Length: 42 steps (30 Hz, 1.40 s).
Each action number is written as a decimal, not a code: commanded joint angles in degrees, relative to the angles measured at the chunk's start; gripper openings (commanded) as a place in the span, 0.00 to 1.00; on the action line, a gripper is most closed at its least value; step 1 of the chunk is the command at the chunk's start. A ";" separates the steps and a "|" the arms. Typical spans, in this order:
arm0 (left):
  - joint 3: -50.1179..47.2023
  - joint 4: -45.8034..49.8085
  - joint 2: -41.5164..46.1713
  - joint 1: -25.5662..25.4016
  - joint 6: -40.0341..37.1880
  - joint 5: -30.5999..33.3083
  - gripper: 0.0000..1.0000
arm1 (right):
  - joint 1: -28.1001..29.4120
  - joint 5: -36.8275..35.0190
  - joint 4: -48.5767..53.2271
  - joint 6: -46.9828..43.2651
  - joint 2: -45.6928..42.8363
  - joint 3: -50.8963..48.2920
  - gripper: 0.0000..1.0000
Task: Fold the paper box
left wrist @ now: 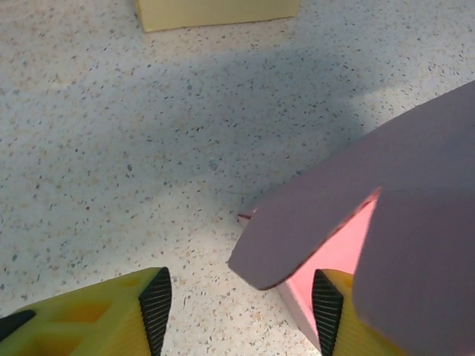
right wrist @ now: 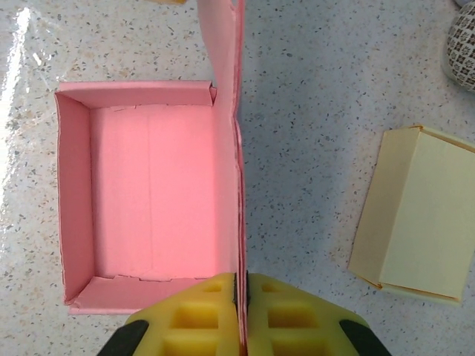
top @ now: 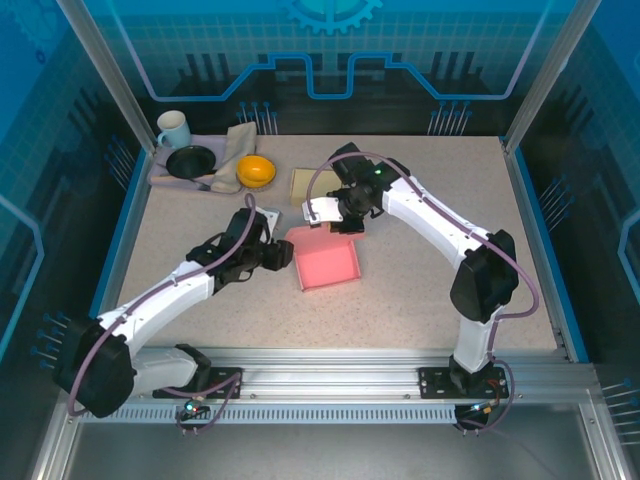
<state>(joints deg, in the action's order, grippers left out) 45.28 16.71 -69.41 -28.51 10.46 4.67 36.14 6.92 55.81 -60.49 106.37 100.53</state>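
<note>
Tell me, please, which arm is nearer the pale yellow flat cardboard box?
Right. The right arm, jaws shut on the far wall of the pink paper box, is just beside the yellow box; the left arm is farther off, at the pink box's left edge.

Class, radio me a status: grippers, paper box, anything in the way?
Right gripper shut on pink box wall. Left gripper open beside its corner. Cream box apart, clear.
</note>
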 commanded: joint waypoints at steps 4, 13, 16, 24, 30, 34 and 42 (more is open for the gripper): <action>2.24 -3.79 -2.35 -2.74 -4.24 -3.85 0.38 | -0.63 3.10 2.03 0.08 -0.48 0.66 0.07; 7.05 -0.93 -6.53 -3.47 2.08 0.80 0.08 | 0.46 2.38 -0.75 2.95 -0.99 -1.67 0.09; 9.30 1.02 -8.68 -3.49 6.39 3.41 0.00 | 0.86 0.69 -2.85 6.68 -0.41 -1.85 0.16; 12.82 5.15 -12.86 -5.31 8.26 11.75 0.00 | -0.90 0.23 -7.55 22.19 -1.10 0.54 0.49; 12.87 5.61 -12.45 -6.56 4.85 15.32 0.00 | -10.68 3.30 -18.28 33.36 -9.56 -8.05 0.51; 12.58 5.63 -11.94 -6.64 3.88 16.31 0.00 | -19.25 11.37 -30.35 35.01 -17.08 -22.09 0.51; 12.27 5.36 -11.94 -6.69 3.14 16.43 0.00 | -20.71 20.80 -34.34 21.87 -14.66 -29.75 0.38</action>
<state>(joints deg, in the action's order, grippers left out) 56.53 21.37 -81.87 -34.79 14.81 19.77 15.00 21.78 24.93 -35.24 88.75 70.30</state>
